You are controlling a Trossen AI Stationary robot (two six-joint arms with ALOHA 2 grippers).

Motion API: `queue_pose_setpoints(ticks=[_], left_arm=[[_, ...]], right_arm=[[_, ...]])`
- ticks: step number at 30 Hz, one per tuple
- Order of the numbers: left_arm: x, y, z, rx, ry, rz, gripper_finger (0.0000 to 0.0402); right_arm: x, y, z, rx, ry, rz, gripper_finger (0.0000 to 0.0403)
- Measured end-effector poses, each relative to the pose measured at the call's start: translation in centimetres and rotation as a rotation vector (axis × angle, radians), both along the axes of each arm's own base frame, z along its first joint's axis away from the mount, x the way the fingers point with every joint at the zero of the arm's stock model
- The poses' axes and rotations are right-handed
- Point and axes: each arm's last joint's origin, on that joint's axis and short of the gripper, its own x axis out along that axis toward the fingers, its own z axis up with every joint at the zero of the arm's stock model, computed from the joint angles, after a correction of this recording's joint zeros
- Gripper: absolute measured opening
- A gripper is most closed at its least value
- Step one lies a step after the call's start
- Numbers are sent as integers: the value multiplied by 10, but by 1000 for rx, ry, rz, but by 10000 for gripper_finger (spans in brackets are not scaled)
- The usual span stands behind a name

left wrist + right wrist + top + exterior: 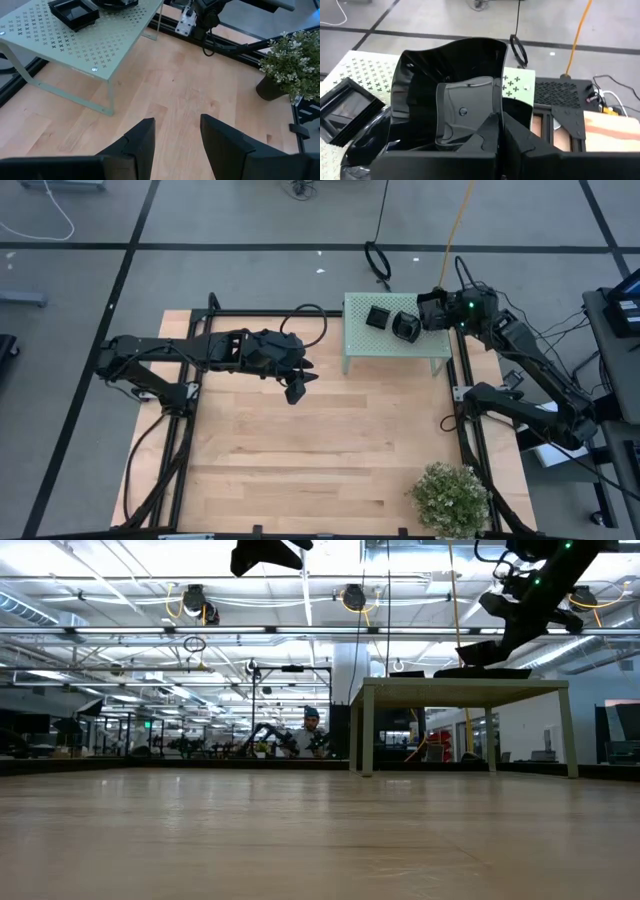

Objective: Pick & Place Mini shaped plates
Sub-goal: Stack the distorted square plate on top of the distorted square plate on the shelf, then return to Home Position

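Observation:
A pale green perforated stand sits at the table's far right. On it lie a square black mini plate, another black mini plate and a wavy-edged glossy black mini plate. My right gripper hovers over the stand's far right part and is shut on the wavy-edged plate. The square plate lies flat on the stand farther left, with another black plate between the two. My left gripper hangs open in the air above the middle of the table, left of the stand, touching nothing; its fingers stand apart over bare wood. My right gripper pinches the wavy-edged plate by the rim nearest the wrist, between its two shut fingers. The fingers come slanting down from the right. The plate is tipped up, its hollow side facing the wrist camera; whether its lower part rests on the stand I cannot tell.
A potted plant stands at the table's near right corner. The stand's legs raise its top above the wood. A black frame runs along the table's right edge. Bare wood spreads across the middle and left.

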Motion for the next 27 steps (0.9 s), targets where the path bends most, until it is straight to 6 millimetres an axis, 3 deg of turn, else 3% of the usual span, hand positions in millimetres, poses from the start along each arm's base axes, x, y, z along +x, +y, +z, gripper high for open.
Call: queue_pose_setpoints(ticks=[8,18,22,27], left_arm=[[0,0,0,1,5,-1,159],[-1,0,-1,1,10,-1,159],[-1,0,-1,1,10,-1,159],[-3,-1,1,-16,5,-25,159]], right_arm=[[3,-5,-5,31,25,-29,13],[1,-3,-3,21,23,-20,101],[-1,2,7,-72,-8,2,130],[-5,16,31,-266,-154,60,134]])
